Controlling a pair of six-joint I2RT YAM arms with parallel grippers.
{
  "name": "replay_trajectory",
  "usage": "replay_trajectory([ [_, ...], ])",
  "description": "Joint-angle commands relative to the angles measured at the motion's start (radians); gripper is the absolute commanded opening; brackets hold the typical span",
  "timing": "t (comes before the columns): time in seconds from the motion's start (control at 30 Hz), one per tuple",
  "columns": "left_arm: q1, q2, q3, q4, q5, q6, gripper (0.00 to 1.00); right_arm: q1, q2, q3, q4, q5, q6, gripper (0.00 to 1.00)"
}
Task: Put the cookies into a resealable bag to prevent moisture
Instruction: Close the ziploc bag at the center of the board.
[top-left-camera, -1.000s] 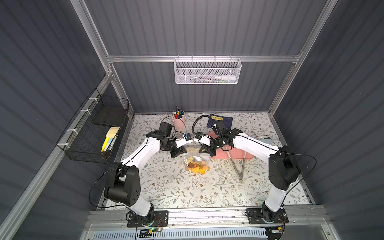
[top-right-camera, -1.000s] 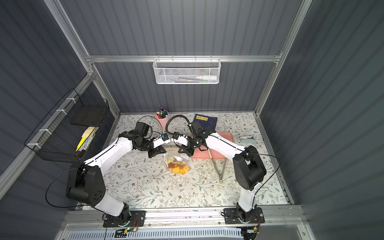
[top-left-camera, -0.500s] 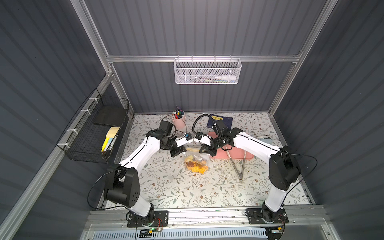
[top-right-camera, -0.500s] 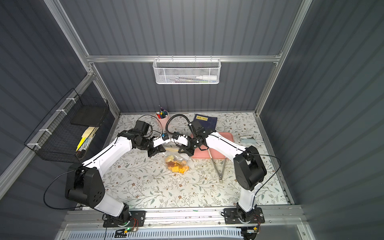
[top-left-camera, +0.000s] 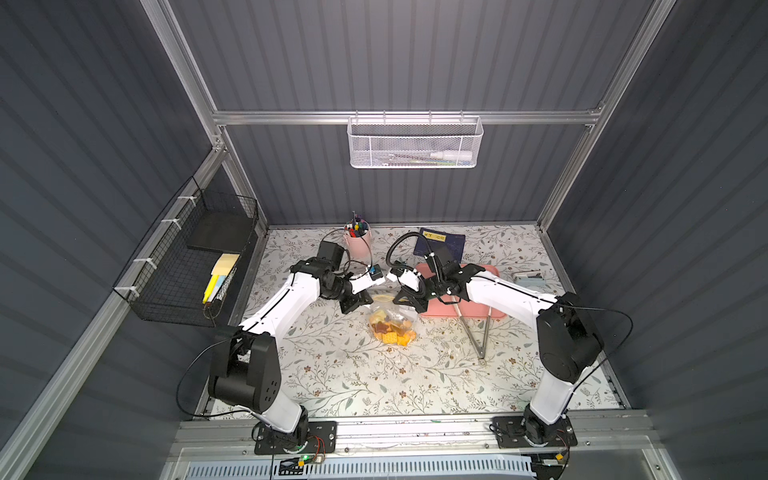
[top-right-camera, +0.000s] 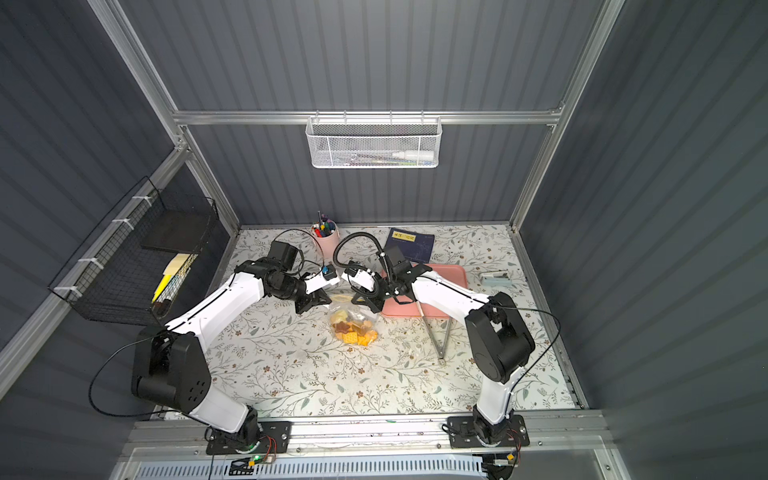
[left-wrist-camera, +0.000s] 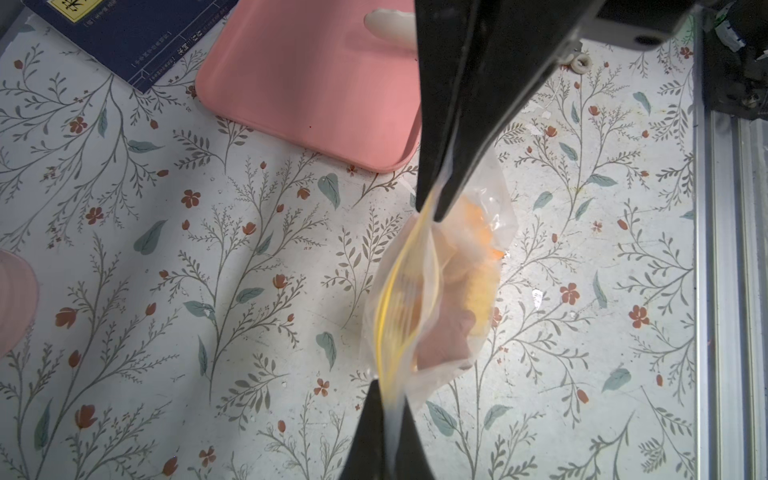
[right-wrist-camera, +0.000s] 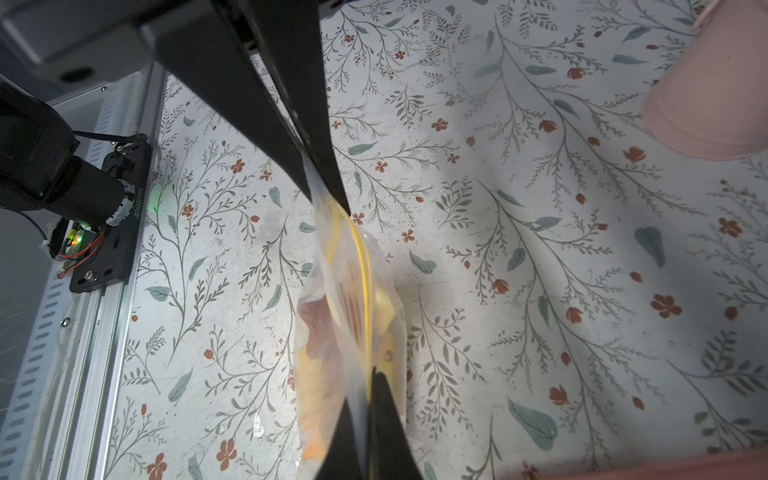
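- Two tools, left tool (top-left-camera: 370, 300) and right tool (top-left-camera: 402, 300), each clamped tight on one resealable bag (top-left-camera: 388, 316) (at its yellow zip ends).
- Inside, cookies (top-left-camera: 392, 329) lie heaped; number not countable.

**Top views.** The mouth of the bag (top-left-camera: 390, 316) lies under both pincer tips, so the state of its seal cannot be judged there. The cookies (top-right-camera: 353, 328) overlap in a heap, and neither count nor shapes can be determined. The right arm covers part of the pink tray (top-left-camera: 436, 311). The contents of the white mesh basket (top-left-camera: 413, 149) and a small grey object (top-left-camera: 528, 277) near the edge of the surface are too small to identify.

**Left wrist view.** The cookies are a blur behind the plastic. The left pincer (left-wrist-camera: 390, 399) is blurred and cut by the frame edge. The book (left-wrist-camera: 137, 41), the tray and the pink cup (left-wrist-camera: 12, 299) are cropped.

**Right wrist view.** The right pincer (right-wrist-camera: 365, 386) is likewise blurred and cropped.
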Motion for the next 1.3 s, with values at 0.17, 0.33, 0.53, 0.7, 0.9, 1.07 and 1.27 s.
replay_trajectory([
  [0.17,0.039,-0.069,-0.097,0.101,0.041,-0.052,0.15,-0.005,-0.050,-0.026,0.013,-0.016,0.001,0.00],
  [0.33,0.047,-0.088,-0.138,0.163,0.050,-0.099,0.01,-0.006,-0.055,-0.026,0.004,-0.039,0.000,0.01],
  [0.53,0.055,-0.075,-0.119,0.167,0.091,-0.098,0.00,0.005,-0.054,-0.055,0.119,-0.032,0.079,0.28],
  [0.7,0.056,-0.054,-0.092,0.128,0.117,-0.078,0.00,0.021,-0.044,-0.069,0.202,0.001,0.122,0.20],
  [0.9,0.059,-0.044,-0.085,0.099,0.122,-0.067,0.00,0.030,-0.044,-0.070,0.208,0.035,0.114,0.00],
  [1.07,0.064,-0.043,-0.091,0.107,0.132,-0.072,0.00,0.031,-0.046,-0.069,0.230,0.048,0.138,0.36],
  [1.27,0.065,-0.039,-0.093,0.140,0.142,-0.094,0.01,0.032,-0.039,-0.057,0.219,0.029,0.139,0.00],
])
